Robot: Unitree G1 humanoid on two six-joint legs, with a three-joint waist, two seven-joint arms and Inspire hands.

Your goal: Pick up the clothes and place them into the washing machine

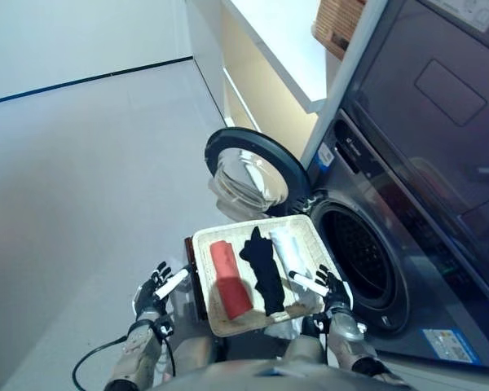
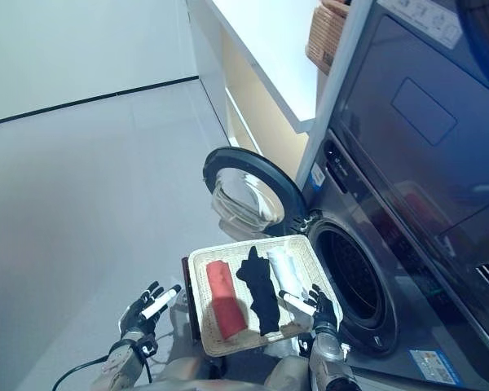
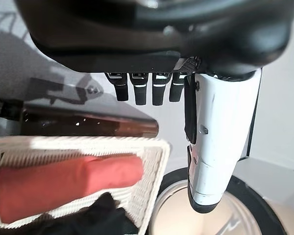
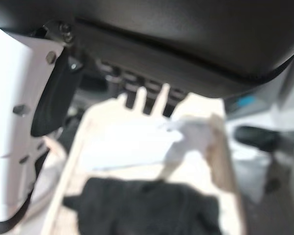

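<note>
A white wicker tray sits in front of me and holds three pieces of clothing side by side: a folded red cloth, a black cloth and a white cloth. My left hand hovers open just left of the tray, holding nothing; its wrist view shows the red cloth past straight fingers. My right hand is open at the tray's near right corner, with the black cloth and white cloth just beyond its fingers. The washing machine's drum gapes right of the tray.
The machine's round glass door stands swung open just beyond the tray. A second dark appliance is stacked above the washer. A white counter with a woven basket runs behind. Grey floor spreads to the left.
</note>
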